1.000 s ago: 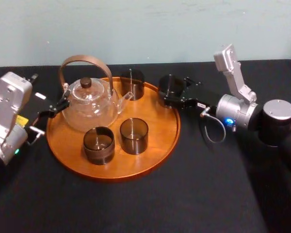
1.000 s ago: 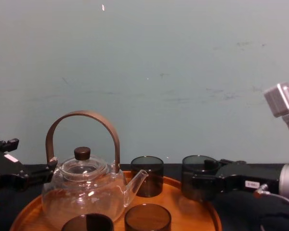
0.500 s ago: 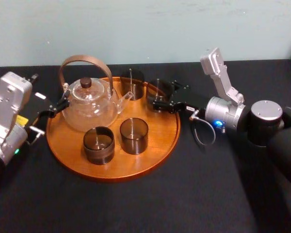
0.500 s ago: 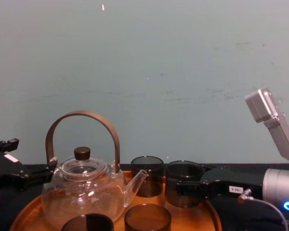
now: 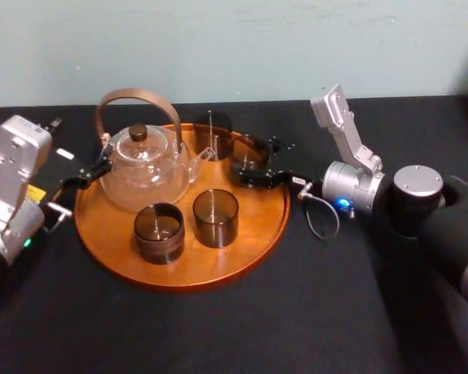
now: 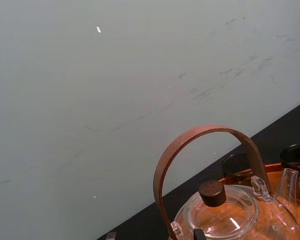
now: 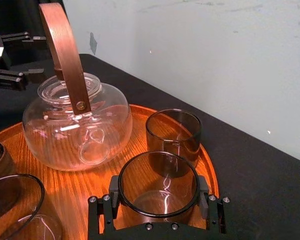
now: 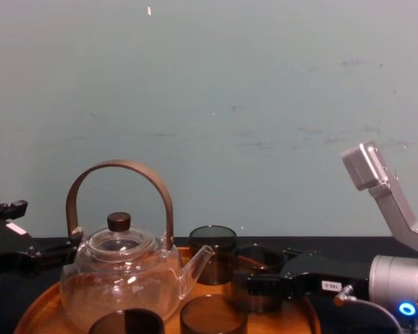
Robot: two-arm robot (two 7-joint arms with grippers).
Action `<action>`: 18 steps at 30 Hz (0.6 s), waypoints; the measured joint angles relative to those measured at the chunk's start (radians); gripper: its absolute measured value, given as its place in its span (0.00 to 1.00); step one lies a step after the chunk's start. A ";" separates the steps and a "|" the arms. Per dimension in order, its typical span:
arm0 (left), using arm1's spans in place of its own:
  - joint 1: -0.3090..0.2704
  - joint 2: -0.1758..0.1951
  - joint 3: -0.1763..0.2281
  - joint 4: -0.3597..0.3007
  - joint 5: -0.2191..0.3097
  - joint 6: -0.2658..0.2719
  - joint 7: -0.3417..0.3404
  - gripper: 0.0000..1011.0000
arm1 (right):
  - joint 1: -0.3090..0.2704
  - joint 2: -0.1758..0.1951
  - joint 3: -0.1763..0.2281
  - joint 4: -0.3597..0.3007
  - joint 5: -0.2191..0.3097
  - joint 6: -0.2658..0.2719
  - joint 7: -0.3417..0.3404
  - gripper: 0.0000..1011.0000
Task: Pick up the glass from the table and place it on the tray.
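Right jaws: you have them clamped on the glass (image 7: 158, 187), one side pressed to each flank of its wall.
Glass: it sits inside the rim, over the back right part of the tray (image 5: 253, 234). You cannot tell whether its base touches the wood.
Nearest neighbour: a second dark glass (image 5: 212, 134) stands just beside it, to the left and a little farther back.
Teapot: the clear glass teapot (image 5: 144, 167) with its brown hoop handle stands on the tray's left half, spout towards the two back glasses.
Front glasses: two more (image 5: 215, 218) (image 5: 159, 232) stand side by side on the tray's near part.
Right arm (image 5: 351, 187): it reaches in from the right, low over the bench (image 5: 312, 312).
Left jaws: apart and holding nothing, at the tray's left rim, close to the teapot.
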 joint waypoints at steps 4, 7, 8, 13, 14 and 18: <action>0.000 0.000 0.000 0.000 0.000 0.000 0.000 0.99 | 0.011 -0.010 0.006 0.028 -0.007 -0.011 0.006 0.89; 0.000 0.000 0.000 0.000 0.000 0.000 0.000 0.99 | 0.020 -0.018 0.009 0.050 -0.014 -0.019 0.012 0.89; 0.000 0.000 0.000 0.000 0.000 0.000 0.000 0.99 | 0.023 -0.021 0.010 0.057 -0.015 -0.022 0.015 0.89; 0.000 0.000 0.000 0.000 0.000 0.000 0.000 0.99 | 0.031 -0.030 0.016 0.076 -0.027 -0.032 0.017 0.89; 0.000 0.000 0.000 0.000 0.000 0.000 0.000 0.99 | 0.031 -0.030 0.016 0.076 -0.027 -0.032 0.017 0.89; 0.000 0.000 0.000 0.000 0.000 0.000 0.000 0.99 | 0.031 -0.030 0.016 0.076 -0.027 -0.032 0.017 0.89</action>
